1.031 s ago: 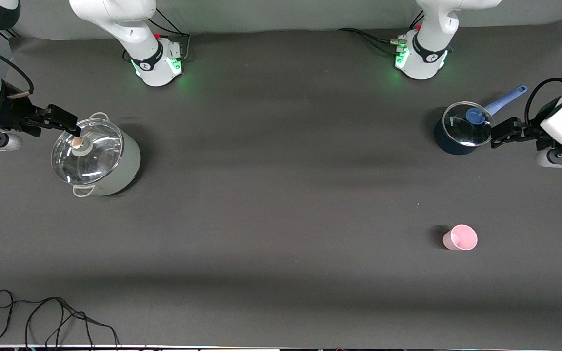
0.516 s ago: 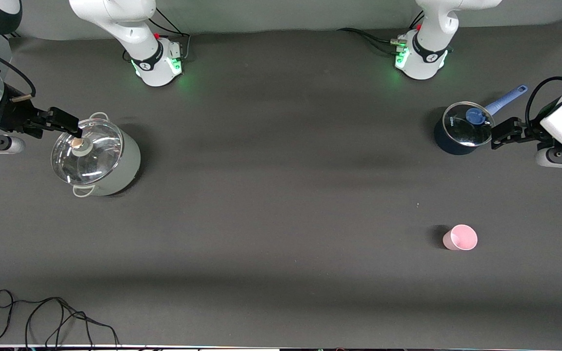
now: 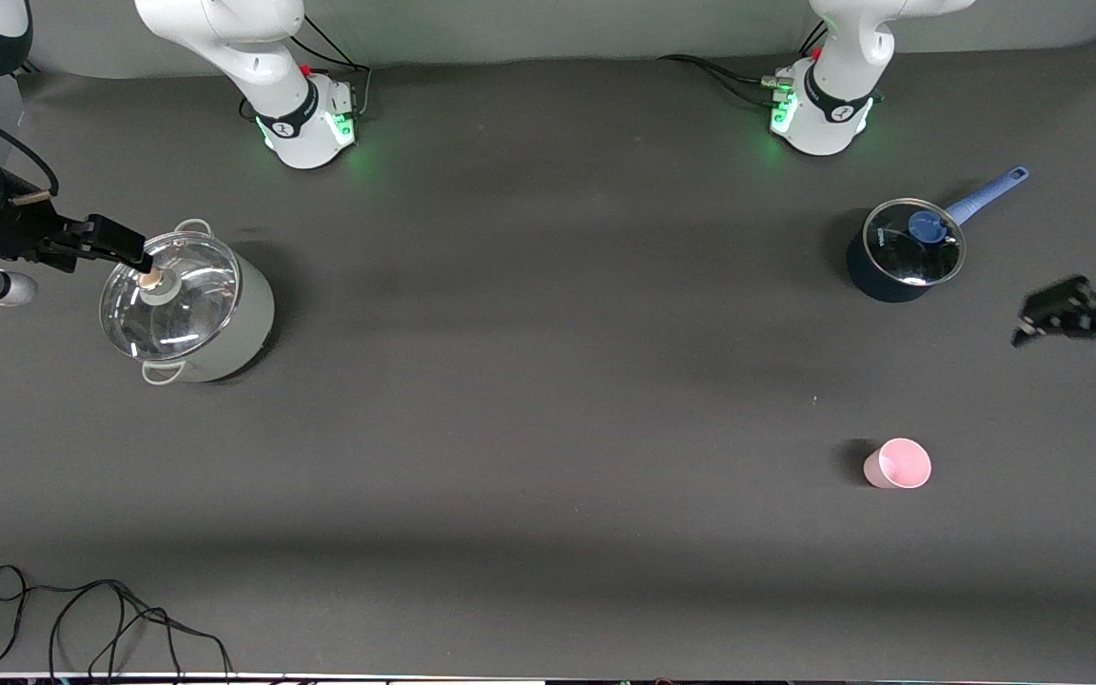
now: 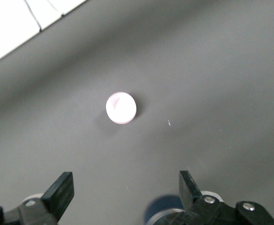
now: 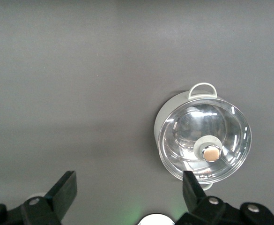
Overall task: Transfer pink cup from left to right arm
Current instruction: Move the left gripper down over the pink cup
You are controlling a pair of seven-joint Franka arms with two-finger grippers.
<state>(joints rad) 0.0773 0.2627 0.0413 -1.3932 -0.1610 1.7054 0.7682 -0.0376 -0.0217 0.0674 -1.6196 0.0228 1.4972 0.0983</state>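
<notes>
The pink cup (image 3: 898, 463) stands upright on the dark table toward the left arm's end, nearer the front camera than the blue saucepan. It also shows in the left wrist view (image 4: 121, 108), well clear of the fingers. My left gripper (image 3: 1031, 322) is open and empty, up in the air over the table's end beside the saucepan. My right gripper (image 3: 134, 253) is open and empty at the other end, over the rim of the grey-green pot (image 3: 188, 306); the arm waits there.
A blue saucepan (image 3: 900, 250) with glass lid and blue handle stands toward the left arm's end. The grey-green pot with glass lid also shows in the right wrist view (image 5: 202, 138). A black cable (image 3: 91, 618) lies coiled at the table's near edge.
My left gripper has moved away from the saucepan, toward the table's end and the front camera. My right gripper has shifted slightly. The cup has not moved.
</notes>
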